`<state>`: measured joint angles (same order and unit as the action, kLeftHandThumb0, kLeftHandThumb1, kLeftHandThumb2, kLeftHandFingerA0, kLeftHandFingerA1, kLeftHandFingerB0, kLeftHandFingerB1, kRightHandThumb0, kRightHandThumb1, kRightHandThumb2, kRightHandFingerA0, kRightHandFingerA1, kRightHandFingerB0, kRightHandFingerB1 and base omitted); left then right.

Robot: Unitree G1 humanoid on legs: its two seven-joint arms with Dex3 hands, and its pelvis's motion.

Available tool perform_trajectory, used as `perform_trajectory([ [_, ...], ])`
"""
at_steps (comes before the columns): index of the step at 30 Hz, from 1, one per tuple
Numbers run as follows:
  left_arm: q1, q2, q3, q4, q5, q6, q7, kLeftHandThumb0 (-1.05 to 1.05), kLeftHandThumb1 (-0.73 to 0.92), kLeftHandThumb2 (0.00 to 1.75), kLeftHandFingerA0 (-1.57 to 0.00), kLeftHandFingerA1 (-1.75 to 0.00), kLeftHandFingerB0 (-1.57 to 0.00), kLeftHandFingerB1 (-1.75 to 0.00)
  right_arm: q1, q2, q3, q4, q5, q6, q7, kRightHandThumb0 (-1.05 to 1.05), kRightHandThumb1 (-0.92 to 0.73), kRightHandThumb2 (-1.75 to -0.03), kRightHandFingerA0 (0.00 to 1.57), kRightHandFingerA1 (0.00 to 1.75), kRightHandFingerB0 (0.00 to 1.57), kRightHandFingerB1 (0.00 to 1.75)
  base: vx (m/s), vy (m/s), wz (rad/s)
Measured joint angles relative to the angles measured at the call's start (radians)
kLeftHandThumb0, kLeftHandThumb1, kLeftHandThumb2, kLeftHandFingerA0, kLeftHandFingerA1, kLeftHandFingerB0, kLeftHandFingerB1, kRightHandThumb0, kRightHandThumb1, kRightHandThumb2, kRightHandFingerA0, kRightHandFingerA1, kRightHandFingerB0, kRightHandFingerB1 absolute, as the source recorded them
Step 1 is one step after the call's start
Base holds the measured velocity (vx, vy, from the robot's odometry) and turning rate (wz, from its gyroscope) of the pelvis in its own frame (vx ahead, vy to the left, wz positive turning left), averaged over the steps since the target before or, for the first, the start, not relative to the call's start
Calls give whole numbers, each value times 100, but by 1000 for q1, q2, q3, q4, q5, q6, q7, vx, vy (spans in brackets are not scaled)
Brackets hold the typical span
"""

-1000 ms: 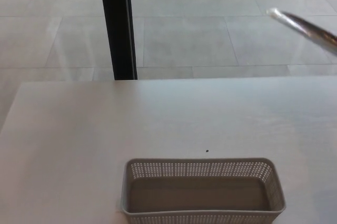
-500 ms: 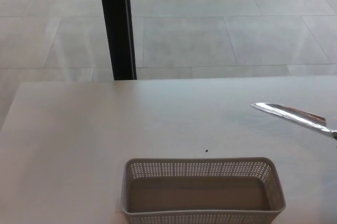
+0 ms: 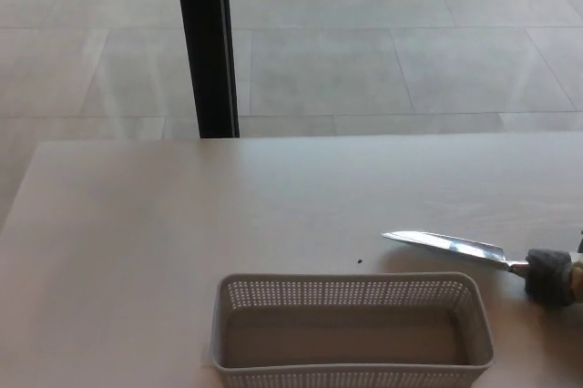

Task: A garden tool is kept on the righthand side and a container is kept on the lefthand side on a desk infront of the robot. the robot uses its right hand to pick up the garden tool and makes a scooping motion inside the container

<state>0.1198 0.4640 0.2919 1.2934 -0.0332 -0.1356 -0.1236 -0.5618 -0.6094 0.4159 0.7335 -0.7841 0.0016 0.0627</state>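
A trowel (image 3: pixel 474 251) points left beside the basket's (image 3: pixel 351 374) far right corner.

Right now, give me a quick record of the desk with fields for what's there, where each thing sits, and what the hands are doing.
surface: pale desk
container: grey perforated basket at the near edge, empty inside
tool: garden trowel, shiny metal blade pointing left, dark handle collar at the picture's right edge
tool position: behind the basket's far right corner, not inside it
contact with desk: cannot tell
small mark: dark speck on the desk behind the basket
background: tiled floor, black post
hands: neither in view
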Motion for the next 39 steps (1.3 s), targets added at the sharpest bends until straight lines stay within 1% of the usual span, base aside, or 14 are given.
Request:
perform_trajectory([
  [1,-1,0,0,0,-1,0,0,-52,64,60,-61,-58,-54,-41,0,0,10,-10,-6,16,12,-97,-68,-102,0,10,6,11,0,0,0],
  [3,-4,0,-1,1,-1,0,0,-54,64,59,-54,-61,-56,-43,0,1,20,-31,-14,45,37,-105,-69,-110,0,20,0,0,0,0,0],
  [4,-4,-1,0,1,-1,0,0,-54,64,59,-54,-61,-56,-43,0,1,22,-39,-15,53,46,-105,-69,-110,0,20,0,0,0,0,0],
  [5,-5,-1,0,1,-2,0,0,-55,64,59,-47,-57,-54,-42,0,1,23,-51,-17,66,62,-105,-86,-67,0,0,0,0,0,0,0],
  [13,-5,-3,-1,1,-4,0,0,-53,63,59,-56,-57,-59,-42,0,1,9,-125,-5,139,174,-105,-88,-70,0,0,0,0,0,0,0],
  [14,-4,-3,-1,2,-4,0,0,-54,63,59,-55,-59,-57,-42,0,1,4,-139,0,151,193,-105,-72,-99,0,0,0,1,0,0,0],
  [15,-4,-4,-1,3,-4,0,0,-53,63,59,-56,-58,-57,-42,0,1,0,-149,3,158,207,-105,-88,-70,0,0,0,0,0,0,0],
  [24,-4,-6,0,11,-9,0,-2,-52,63,59,-58,-57,-58,-42,93,-74,-146,-347,73,206,338,-105,-90,-69,0,0,0,0,0,0,0],
  [25,-4,-6,0,12,-9,0,-2,-53,63,59,-59,-58,-57,-42,113,-90,-176,-375,86,210,351,-105,-72,-96,0,0,0,1,0,0,0],
  [27,-6,-6,0,13,-9,0,-2,-54,63,59,-52,-56,-54,-41,159,-117,-250,-432,112,213,369,-105,-90,-68,0,0,0,0,0,0,0],
  [29,-7,-7,0,12,-9,0,-2,-53,64,59,-56,-61,-57,-43,198,-133,-316,-471,132,213,380,-104,-69,-97,0,0,0,0,0,0,0],
  [33,-10,-8,-1,10,-10,0,-2,-52,65,59,-63,-67,-58,-43,276,-146,-448,-523,168,212,395,-105,-91,-69,0,0,0,20,0,0,0],
  [34,-10,-8,-1,9,-10,0,-3,-54,64,59,-63,-65,-60,-44,297,-146,-485,-534,176,212,398,-105,-67,-116,0,41,1,32,0,0,0],
  [39,-14,-9,-3,9,-10,0,-3,-55,62,59,-53,-58,-56,-42,383,-146,-635,-547,215,212,403,-105,-69,-114,0,49,1,41,0,0,0],
])
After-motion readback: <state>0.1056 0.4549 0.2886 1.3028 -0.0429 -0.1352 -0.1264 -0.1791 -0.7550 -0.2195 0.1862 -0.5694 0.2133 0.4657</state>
